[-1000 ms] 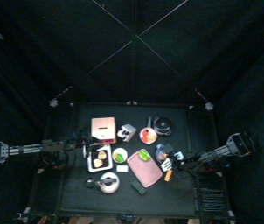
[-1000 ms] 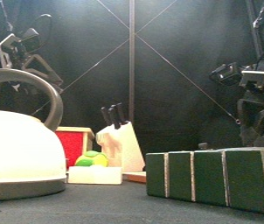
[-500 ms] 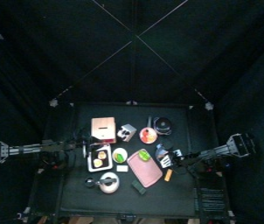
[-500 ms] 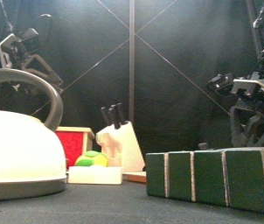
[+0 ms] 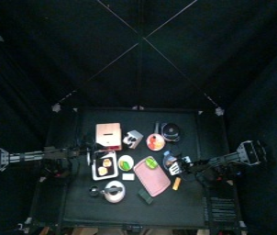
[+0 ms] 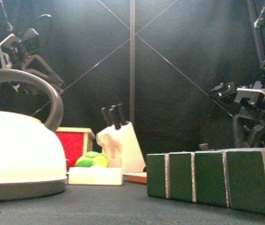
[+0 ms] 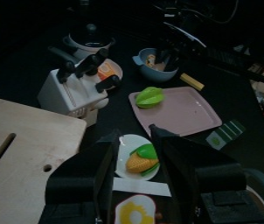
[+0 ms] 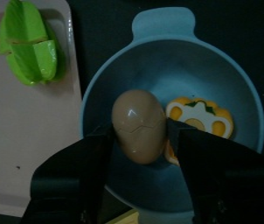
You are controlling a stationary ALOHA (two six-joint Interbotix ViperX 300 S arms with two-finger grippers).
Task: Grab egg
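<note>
The egg (image 8: 139, 122), tan and smooth, lies in a blue two-handled bowl (image 8: 216, 83) next to a yellow-and-white piece of food (image 8: 201, 116). My right gripper (image 8: 144, 138) hangs right over the bowl, open, with one jaw on each side of the egg's near end. I cannot tell whether the jaws touch it. In the top view the right gripper (image 5: 175, 167) covers the bowl and the egg is hidden. My left gripper (image 7: 137, 149) is open above a small plate of food (image 7: 141, 160), at the table's left (image 5: 86, 164).
A pink tray (image 8: 12, 149) with a green piece (image 8: 30, 48) borders the bowl. A kettle (image 6: 17, 149) and green blocks (image 6: 217, 178) stand near the front edge, a knife block farther back. A wooden board (image 5: 108, 134) and a dark pan (image 5: 170, 129) lie farther back.
The right arm has come down and moved a little inward over the bowl. The left arm has not moved.
</note>
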